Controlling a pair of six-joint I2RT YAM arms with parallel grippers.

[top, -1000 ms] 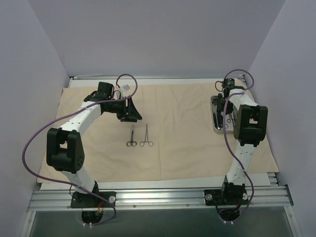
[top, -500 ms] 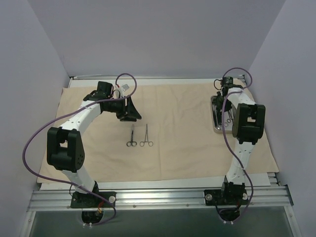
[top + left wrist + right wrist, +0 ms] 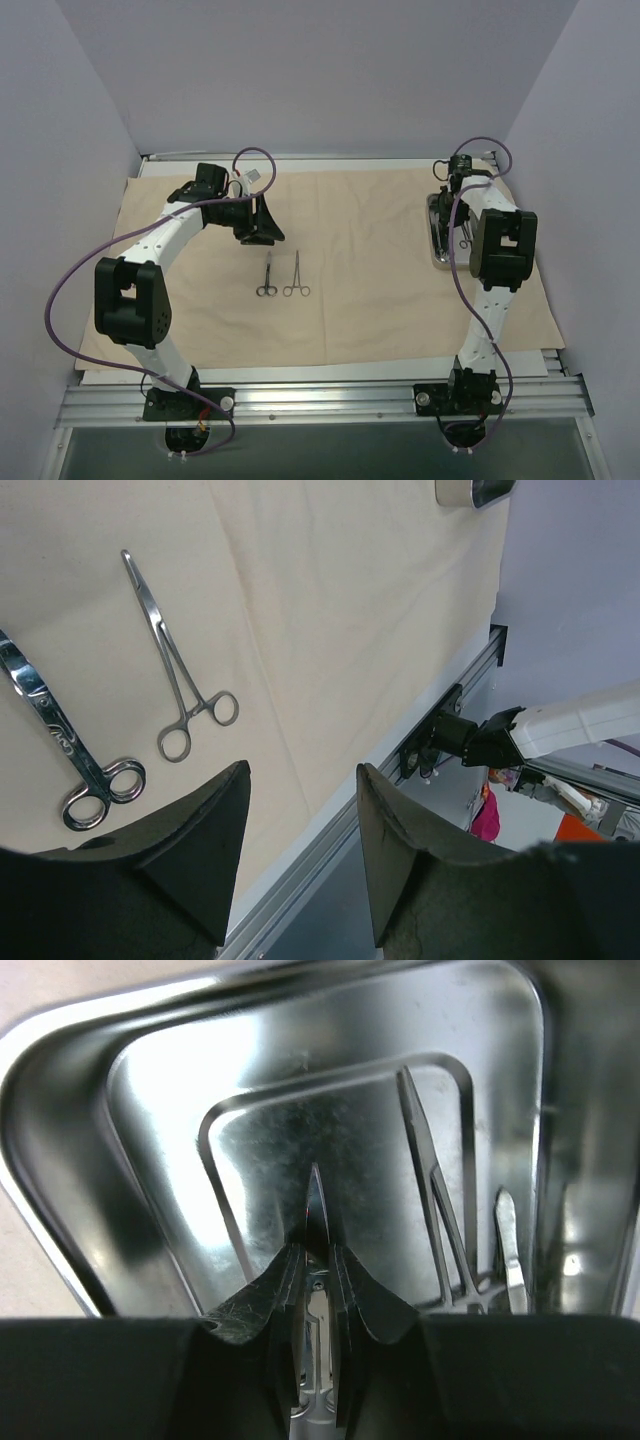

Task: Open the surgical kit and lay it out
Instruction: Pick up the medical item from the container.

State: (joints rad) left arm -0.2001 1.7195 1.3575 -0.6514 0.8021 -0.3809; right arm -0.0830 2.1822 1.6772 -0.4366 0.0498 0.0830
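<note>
- Lies unwrapped: cloth (image 3: 380, 310) flat, tray (image 3: 436, 255) at its far right, scissors (image 3: 267, 278) and forceps (image 3: 297, 277) side by side mid-cloth.
- Pinches, right claw (image 3: 315, 1248) clenched, a pair of scissors, inside tray.
- Hovers, left claw (image 3: 300, 790) released, near scissors.
- Lift straight, clear rim without snagging other tools (image 3: 435, 1180), keep pinch firm, lay parallel beside forceps.

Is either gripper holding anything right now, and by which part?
Right gripper pinches a thin pointed instrument just behind its tip, inside the tray; left gripper holds nothing.
</note>
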